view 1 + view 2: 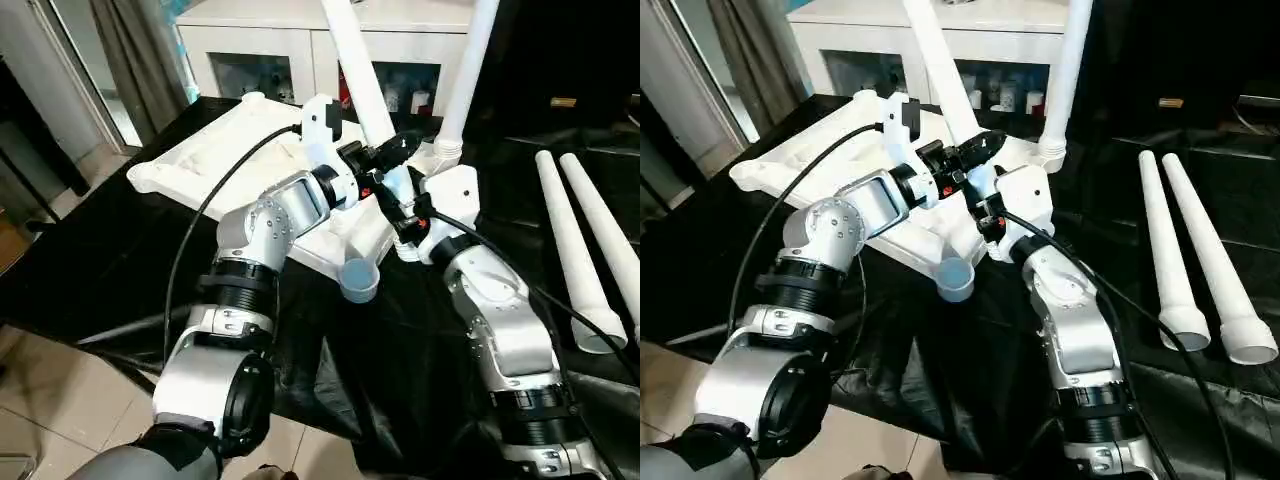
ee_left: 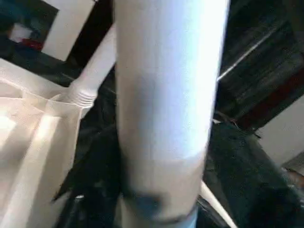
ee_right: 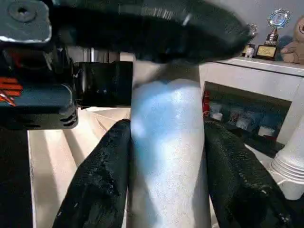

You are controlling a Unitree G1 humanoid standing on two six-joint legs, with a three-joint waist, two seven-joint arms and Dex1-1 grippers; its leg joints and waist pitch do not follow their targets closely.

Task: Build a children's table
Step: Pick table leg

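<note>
The white tabletop (image 1: 230, 150) lies underside up on the black-draped work table. One white leg (image 1: 472, 60) stands upright in the far right corner socket. A second leg (image 1: 355, 60) leans left over the tabletop's right end. My right gripper (image 1: 405, 205) is shut on this leg low down, and the right wrist view shows its black fingers (image 3: 102, 175) pressed on both sides of the tube (image 3: 166, 142). My left gripper (image 1: 385, 155) sits against the same leg just above. Close up in the left wrist view, the leg (image 2: 161, 95) hides that gripper's own grip.
Two loose white legs (image 1: 570, 240) (image 1: 610, 230) lie side by side on the black cloth at the right. The near corner socket (image 1: 358, 278) juts over the cloth between my forearms. A white cabinet (image 1: 300, 50) stands behind the table. Tiled floor lies at the left.
</note>
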